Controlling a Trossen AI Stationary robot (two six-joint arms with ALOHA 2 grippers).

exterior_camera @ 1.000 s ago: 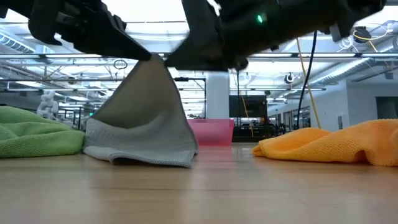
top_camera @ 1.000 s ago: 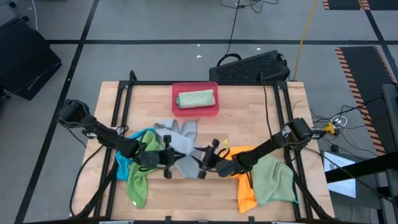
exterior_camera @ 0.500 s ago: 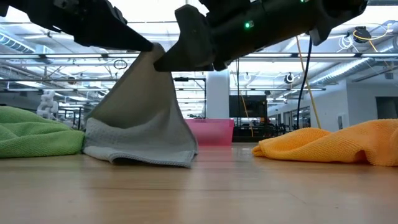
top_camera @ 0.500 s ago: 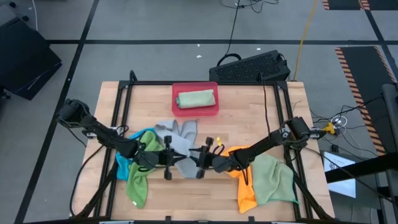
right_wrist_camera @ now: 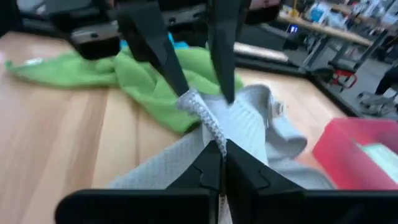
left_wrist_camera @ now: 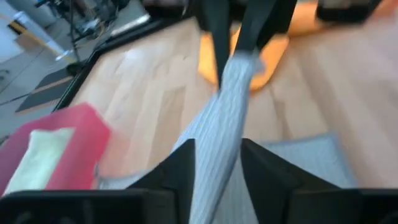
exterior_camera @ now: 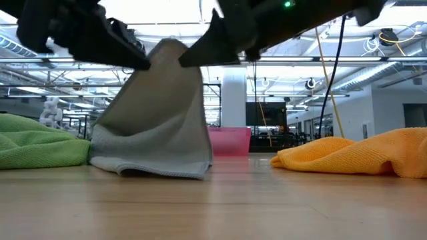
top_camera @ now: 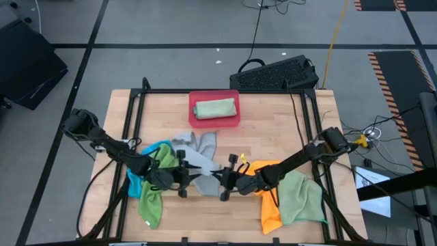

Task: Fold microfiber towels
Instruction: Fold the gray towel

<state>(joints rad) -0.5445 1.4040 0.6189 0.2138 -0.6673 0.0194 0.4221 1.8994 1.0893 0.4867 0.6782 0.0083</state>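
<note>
Mid-frame, right end effector [top_camera: 223, 183] pinches limp grey towel [top_camera: 198, 164]'s raised edge; left end effector [top_camera: 183, 179] spread around it; grip hems.

Both arms reach low toward the table's middle. The left gripper [top_camera: 183, 179] has parted fingers; the right gripper [top_camera: 220, 185] is pinched closed, facing it.

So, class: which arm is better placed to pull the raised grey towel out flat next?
Right. Its claw is shut on the grey towel, while the left claw has its fingers apart around the fold.
</note>
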